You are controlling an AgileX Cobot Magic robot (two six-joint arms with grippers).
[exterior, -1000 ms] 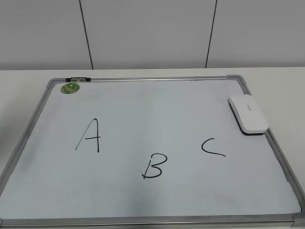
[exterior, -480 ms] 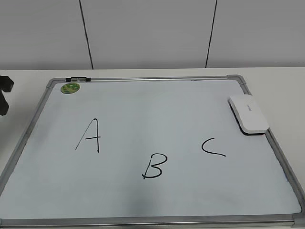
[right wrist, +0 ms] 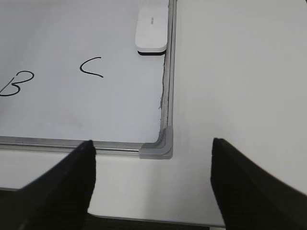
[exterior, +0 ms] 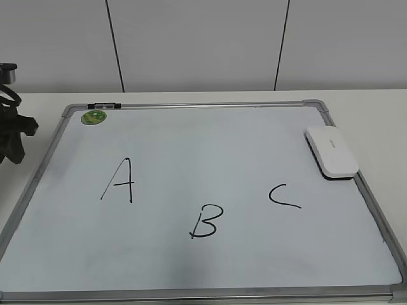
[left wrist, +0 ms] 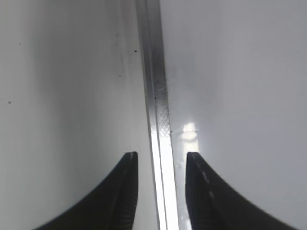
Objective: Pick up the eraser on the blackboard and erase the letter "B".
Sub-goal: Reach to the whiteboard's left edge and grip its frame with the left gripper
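Task status at the outset: the glossy white rounded-rectangle plastic eraser (exterior: 331,152) lies untouched against the right frame of the silver-framed pale blackboard (exterior: 210,105), just above the black "C" (exterior: 283,196). The hand-drawn black letter "B" (exterior: 206,222) is intact at lower centre. Left pincer (left wrist: 158,165) hangs apart astride the left frame rail; right pincer (right wrist: 151,163) is spread wide near the grey corner cap (right wrist: 158,146). Both steps, pickup and erasure, remain.

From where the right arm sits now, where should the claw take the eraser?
Grip the eraser across its narrow width, on the two long sides, coming down from above. It lies flat against the blackboard's right frame, so that side looks tight. The right claw is open.
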